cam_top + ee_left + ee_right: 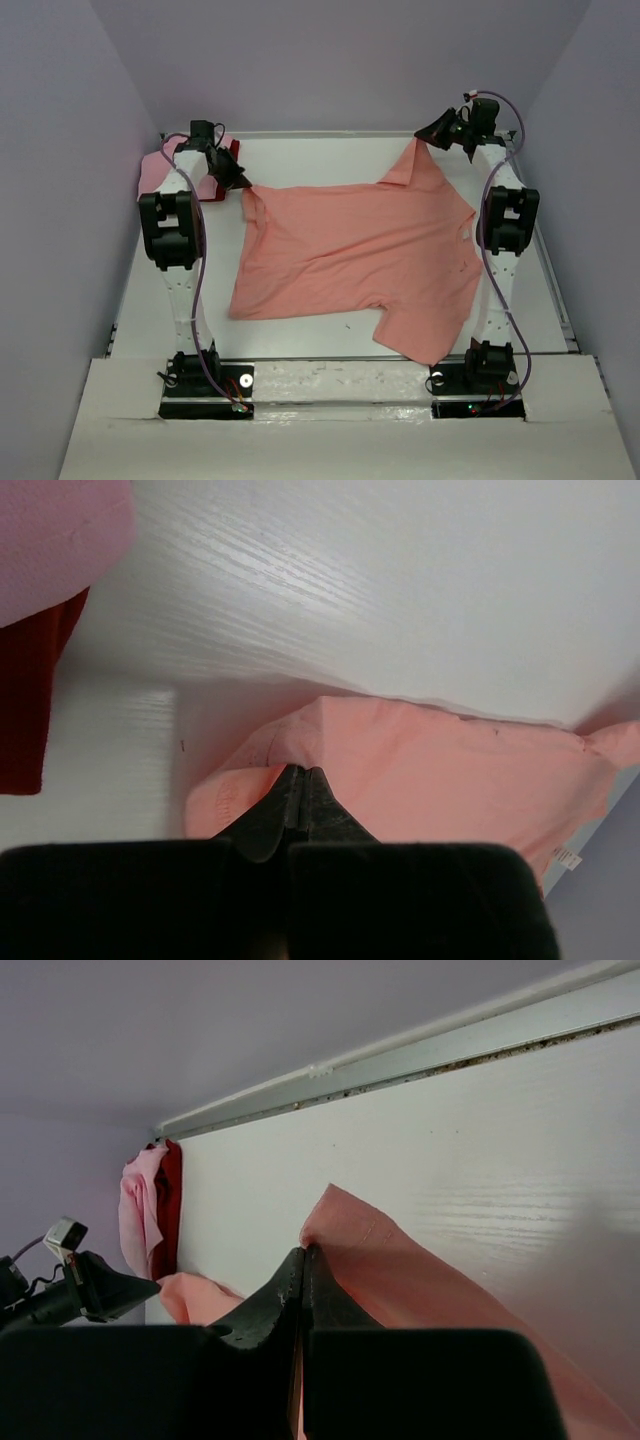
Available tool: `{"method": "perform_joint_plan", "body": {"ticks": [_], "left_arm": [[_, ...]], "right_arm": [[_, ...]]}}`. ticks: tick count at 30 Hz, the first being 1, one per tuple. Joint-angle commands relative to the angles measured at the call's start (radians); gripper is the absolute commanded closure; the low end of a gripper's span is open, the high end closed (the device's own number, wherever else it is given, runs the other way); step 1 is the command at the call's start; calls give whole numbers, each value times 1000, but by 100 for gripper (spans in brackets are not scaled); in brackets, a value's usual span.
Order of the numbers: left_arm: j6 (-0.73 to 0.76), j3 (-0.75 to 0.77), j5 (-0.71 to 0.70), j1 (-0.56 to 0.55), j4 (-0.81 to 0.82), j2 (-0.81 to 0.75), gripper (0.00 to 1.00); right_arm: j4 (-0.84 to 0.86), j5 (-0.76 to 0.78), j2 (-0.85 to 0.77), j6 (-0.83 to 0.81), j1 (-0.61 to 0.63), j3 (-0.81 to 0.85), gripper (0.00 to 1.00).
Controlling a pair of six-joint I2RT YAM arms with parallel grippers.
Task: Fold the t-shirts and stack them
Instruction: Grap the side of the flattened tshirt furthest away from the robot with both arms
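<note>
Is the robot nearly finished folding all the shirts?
Not quite. The pink shirt and the red shirt already lie piled in the far left corner. The left fingers and right fingers are each pinching a far corner of the orange shirt, which lies spread open. It is not yet folded or stacked.

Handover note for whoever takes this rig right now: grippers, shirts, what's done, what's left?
Left gripper: shut on the salmon t-shirt, at its far-left corner.
Right gripper: shut on its far-right corner, lifted off the table.
Pink t-shirt and dark red t-shirt: together at the table's far-left corner.
Done: salmon shirt spread out, both far corners gripped.
Left: fold it, then stack it.
</note>
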Motion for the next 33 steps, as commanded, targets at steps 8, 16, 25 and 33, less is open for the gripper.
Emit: {"method": "perform_joint_plan", "body": {"ticks": [8,16,25,33], "left_arm": [[31,-37,0,2,14,-150,100],[42,-46,-3,2,9,-161,100],[56,-23,-5,14,-1,-157,100],[74,9,-12,40,-20,-147,100]], "right_arm": [[-26,-35,-193,-72,-7,-129,100],[-52,-27,-262,-93,-59,-159,100],[-78,-33,-328,-113,-102,-191,100],[-83,-35,-365,-125,-112,-243,100]]}}
